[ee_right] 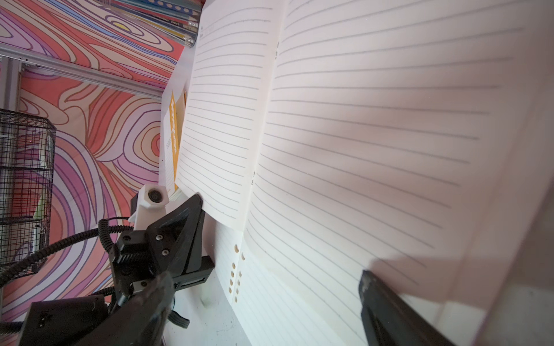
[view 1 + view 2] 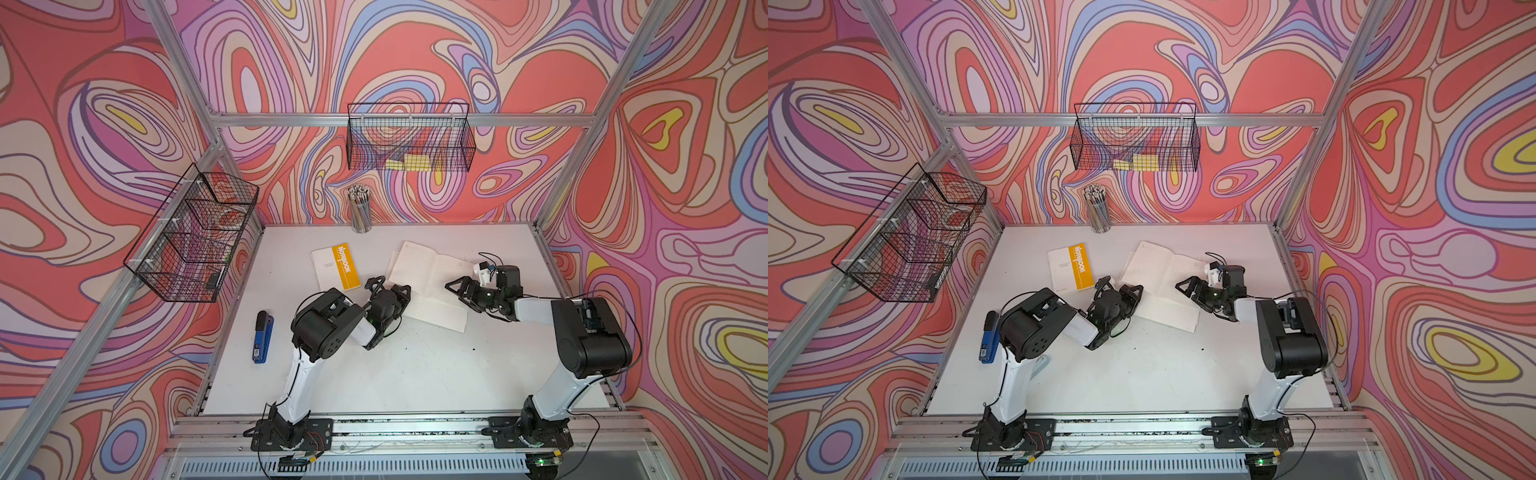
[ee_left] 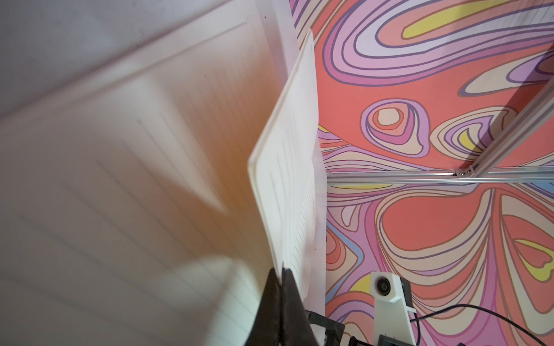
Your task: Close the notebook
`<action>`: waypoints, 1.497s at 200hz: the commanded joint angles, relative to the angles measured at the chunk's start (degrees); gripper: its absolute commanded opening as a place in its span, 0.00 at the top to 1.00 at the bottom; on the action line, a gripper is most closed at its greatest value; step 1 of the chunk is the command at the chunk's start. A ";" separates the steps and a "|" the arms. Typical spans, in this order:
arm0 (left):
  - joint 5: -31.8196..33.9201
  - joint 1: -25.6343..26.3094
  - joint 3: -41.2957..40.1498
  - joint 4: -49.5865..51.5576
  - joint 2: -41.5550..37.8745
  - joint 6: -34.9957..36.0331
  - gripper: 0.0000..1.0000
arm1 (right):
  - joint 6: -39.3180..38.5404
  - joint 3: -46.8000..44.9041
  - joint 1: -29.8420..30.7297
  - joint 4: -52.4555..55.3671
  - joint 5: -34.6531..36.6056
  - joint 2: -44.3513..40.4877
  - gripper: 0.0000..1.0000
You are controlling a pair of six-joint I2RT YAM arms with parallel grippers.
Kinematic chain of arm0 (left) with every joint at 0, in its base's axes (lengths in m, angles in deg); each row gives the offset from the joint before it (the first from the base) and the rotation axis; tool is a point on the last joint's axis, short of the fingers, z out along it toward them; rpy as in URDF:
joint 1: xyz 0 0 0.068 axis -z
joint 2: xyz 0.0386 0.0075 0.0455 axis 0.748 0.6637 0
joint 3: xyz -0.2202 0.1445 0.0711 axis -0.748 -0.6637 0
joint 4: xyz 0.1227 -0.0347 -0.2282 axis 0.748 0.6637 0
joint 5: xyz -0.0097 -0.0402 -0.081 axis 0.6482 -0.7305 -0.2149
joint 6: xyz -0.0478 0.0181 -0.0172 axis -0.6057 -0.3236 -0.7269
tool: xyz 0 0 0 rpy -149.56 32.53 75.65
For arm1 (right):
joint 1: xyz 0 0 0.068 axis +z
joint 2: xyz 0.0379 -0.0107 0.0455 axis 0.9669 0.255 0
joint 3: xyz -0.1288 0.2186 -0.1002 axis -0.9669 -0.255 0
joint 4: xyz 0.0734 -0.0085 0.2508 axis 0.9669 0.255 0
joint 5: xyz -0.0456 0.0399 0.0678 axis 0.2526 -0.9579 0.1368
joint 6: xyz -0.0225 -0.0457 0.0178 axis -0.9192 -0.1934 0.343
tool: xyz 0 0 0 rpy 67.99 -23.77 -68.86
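Note:
The notebook lies open on the white table, its lined pages facing up. My left gripper is at the notebook's left edge, shut on a thin stack of its pages. In the left wrist view those pages stand lifted off the rest. My right gripper hangs open over the right-hand page, one finger on each side and nothing between them. Loose punched sheets lie under the notebook's near end.
A closed orange-and-white notebook lies just left of the left gripper. A blue stapler sits near the table's left edge. A cup of pencils stands at the back. Wire baskets hang on the left and back walls.

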 commanded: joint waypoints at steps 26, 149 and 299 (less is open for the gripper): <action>0.89 0.55 -1.60 -3.61 -1.32 2.76 1.00 | -0.01 -1.38 -0.31 0.62 -0.54 -0.54 0.02; 0.43 -1.04 -14.61 -9.96 -13.46 9.37 1.00 | -2.23 5.19 1.29 10.28 0.66 -11.50 0.02; 7.42 -2.54 -30.84 14.00 -44.02 21.68 1.00 | 3.20 8.11 16.17 4.08 3.55 -4.29 0.02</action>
